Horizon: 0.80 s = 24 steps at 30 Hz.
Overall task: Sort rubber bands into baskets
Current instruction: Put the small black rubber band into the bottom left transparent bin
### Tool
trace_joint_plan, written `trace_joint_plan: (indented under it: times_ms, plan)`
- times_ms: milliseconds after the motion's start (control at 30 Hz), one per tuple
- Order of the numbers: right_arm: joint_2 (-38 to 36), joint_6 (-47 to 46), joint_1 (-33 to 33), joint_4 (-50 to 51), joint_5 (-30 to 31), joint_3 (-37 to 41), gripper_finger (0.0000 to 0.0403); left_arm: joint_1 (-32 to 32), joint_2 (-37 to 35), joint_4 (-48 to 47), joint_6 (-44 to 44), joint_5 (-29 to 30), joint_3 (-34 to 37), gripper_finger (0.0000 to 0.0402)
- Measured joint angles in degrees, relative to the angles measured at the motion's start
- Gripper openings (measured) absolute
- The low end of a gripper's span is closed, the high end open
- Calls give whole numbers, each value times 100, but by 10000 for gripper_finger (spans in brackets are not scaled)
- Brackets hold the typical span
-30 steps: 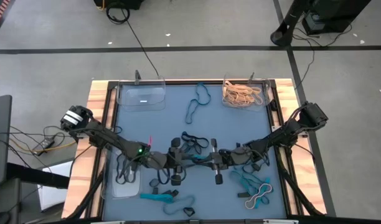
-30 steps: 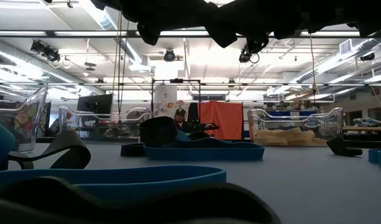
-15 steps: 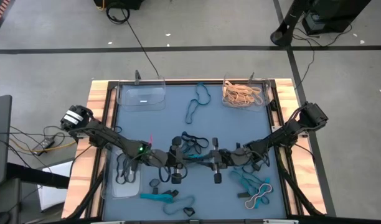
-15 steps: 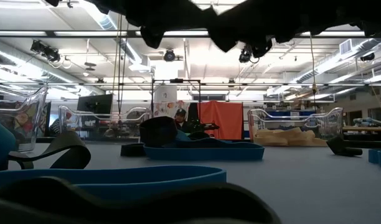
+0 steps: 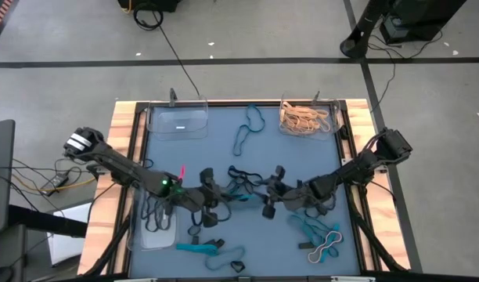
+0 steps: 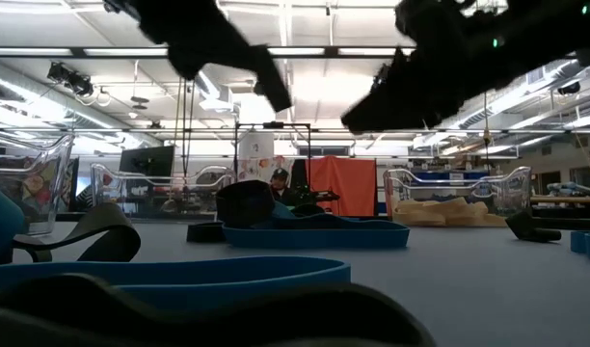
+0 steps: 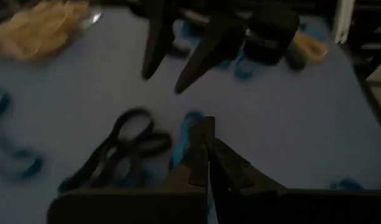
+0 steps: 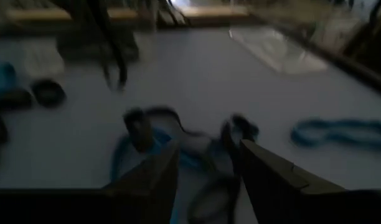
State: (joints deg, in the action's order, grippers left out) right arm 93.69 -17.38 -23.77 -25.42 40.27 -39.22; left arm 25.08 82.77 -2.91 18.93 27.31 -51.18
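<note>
Tan bands [image 5: 305,118] binned; far-left basket [image 5: 177,122] empty; teal, black loops [image 5: 241,183] remain beside it. Left pincer [image 5: 210,197] clenched, right pincer [image 5: 272,190] released.

The left wrist view is blurred; the left gripper [image 7: 206,140] has its fingers pressed together, and whether a teal rubber band [image 7: 189,134] just behind the tips is pinched between them cannot be told; the tan heap [image 7: 44,28] far beyond the fingers is cut by the picture's edge; the right wrist view is blurred too, so the loops [image 8: 178,140] just ahead of the right gripper [image 8: 206,152] and its parted fingers merge into one dark and teal tangle; in the low view both arms are black silhouettes cut off at the top, and the near bands [image 6: 179,280] fill the foreground unsharp.
</note>
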Motion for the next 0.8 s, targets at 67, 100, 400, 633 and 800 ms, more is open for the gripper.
trace_joint_plan:
  times_ms: [67, 100, 400, 633, 800]
  plan:
    - [0, -68, 55, 280, -113, 0, 182, 43, -229, -562, 270, 10, 0, 4]
    - [0, -17, 77, 383, -168, 0, 183, 67, -341, -837, 417, 7, 0, 4]
    - [0, 638, 319, 681, -464, 0, 169, 468, -1434, -3232, 1945, 3, -15, 6]
    - [0, 411, 612, 730, -884, 0, 169, 1006, -1946, -4511, 3019, -215, -17, 7]
    - [0, 685, 656, 864, -900, 0, 169, 1394, -1986, -5014, 3559, -613, -17, 7]
